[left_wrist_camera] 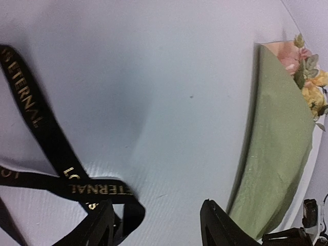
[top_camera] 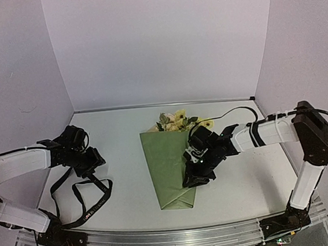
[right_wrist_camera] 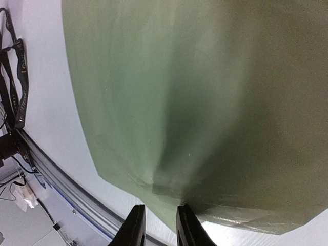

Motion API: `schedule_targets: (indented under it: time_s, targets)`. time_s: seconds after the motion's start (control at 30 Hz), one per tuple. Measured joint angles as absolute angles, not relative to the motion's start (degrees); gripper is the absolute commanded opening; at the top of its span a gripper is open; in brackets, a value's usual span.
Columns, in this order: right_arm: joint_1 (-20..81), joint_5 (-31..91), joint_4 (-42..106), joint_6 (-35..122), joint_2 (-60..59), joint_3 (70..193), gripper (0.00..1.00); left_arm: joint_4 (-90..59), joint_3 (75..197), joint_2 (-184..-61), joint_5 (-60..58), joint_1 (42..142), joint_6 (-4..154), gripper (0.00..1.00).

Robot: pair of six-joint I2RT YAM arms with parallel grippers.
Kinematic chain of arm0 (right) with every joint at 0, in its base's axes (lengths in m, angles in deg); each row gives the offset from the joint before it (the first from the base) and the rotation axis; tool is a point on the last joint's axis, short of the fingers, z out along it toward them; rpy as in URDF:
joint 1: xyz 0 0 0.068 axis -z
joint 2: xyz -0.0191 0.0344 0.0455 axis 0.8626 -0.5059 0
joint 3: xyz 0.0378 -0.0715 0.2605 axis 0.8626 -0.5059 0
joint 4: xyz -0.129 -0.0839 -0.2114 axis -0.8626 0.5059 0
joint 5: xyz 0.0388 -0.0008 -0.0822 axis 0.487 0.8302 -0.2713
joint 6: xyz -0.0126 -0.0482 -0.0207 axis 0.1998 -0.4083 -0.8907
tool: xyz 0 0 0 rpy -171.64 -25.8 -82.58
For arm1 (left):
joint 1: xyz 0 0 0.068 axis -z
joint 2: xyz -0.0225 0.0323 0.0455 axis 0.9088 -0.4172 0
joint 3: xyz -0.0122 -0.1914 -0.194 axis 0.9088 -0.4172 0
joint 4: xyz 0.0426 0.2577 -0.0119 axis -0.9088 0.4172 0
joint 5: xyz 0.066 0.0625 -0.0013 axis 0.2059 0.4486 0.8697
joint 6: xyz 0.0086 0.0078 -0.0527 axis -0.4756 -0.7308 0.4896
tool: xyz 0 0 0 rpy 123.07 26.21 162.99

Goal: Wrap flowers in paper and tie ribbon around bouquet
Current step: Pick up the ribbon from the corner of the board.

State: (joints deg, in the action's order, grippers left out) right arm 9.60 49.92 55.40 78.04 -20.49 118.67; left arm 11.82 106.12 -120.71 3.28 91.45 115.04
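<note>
1. At 6 o'clock a metal rail (top_camera: 163, 240) runs along the near edge of the tabletop (top_camera: 124, 132).
2. The ribbon (left_wrist_camera: 48, 138), black with pale lettering, lies in loose loops at about 8 o'clock, well apart from the bouquet (top_camera: 170, 175).
3. The bouquet lies flat at the middle of the tabletop. Its narrow folded end points to 6 o'clock and its open mouth to 12. The paper (right_wrist_camera: 205, 102) shows its olive face outward.
4. The right claw (right_wrist_camera: 158, 225) sits at the bouquet's 4 o'clock edge, toward the narrow end. Its fingers are drawn almost together, with only a slim gap. The paper's edge meets their tips and a crease runs toward them. Whether they pinch the paper I cannot tell.
5. The left claw (left_wrist_camera: 156, 225) hangs low at 9 o'clock, over the far part of the ribbon. Its fingers are partly open. A ribbon loop lies flat just inside one finger, unclamped.
6. The flowers (top_camera: 175, 122), yellow and cream with green leaves, poke from the paper's mouth at 12 o'clock.
7. A black cable (top_camera: 238, 109) arcs past them at 1 o'clock.
</note>
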Motion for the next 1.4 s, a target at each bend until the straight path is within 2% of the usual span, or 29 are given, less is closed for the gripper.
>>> schedule_targets:
  time_s: [0.17, 0.4, 0.5, 0.83, 0.9, 0.93, 1.0, 1.07, 1.13, 1.4]
  targets:
    - [10.3, 50.03, 52.27, 78.84, -25.07, 118.67, 0.25, 17.68, 102.91, -116.71, 12.06, 91.49, 121.2, 0.7]
    - [10.46, 50.45, 50.78, 79.97, -23.54, 118.16, 0.38, 23.12, 102.42, -114.91, 22.76, 88.32, 127.17, 0.73]
    - [10.46, 50.44, 50.78, 80.11, -21.25, 117.31, 0.42, 23.41, 101.29, -115.88, 24.82, 86.26, 128.51, 0.72]
    - [10.46, 51.22, 50.72, 79.82, -14.89, 116.83, 0.45, 20.78, 98.49, -124.41, 25.45, 84.72, 128.71, 0.7]
    - [10.46, 51.32, 50.72, 79.67, -14.5, 116.83, 0.45, 19.42, 98.24, -126.02, 25.35, 84.7, 128.68, 0.66]
    - [10.46, 51.38, 50.72, 79.6, -14.36, 116.83, 0.45, 18.81, 98.19, -126.68, 25.28, 84.67, 128.69, 0.59]
    - [10.46, 51.53, 50.73, 79.49, -14.18, 116.83, 0.45, 17.6, 98.16, -127.88, 25.21, 84.63, 128.41, 0.41]
    - [10.46, 51.58, 50.82, 79.43, -13.96, 116.83, 0.45, 17.06, 98.23, -128.47, 25.68, 84.61, 127.84, 0.17]
    - [10.46, 51.58, 50.98, 79.24, -13.5, 116.81, 0.45, 16.89, 98.46, -128.87, 26.06, 84.49, 127.36, 0.01]
    - [10.46, 50.73, 53.41, 76.24, -7.94, 116.73, 0.51, 14.85, 104.11, -125.02, 22.19, 88.35, 115.85, 0.0]
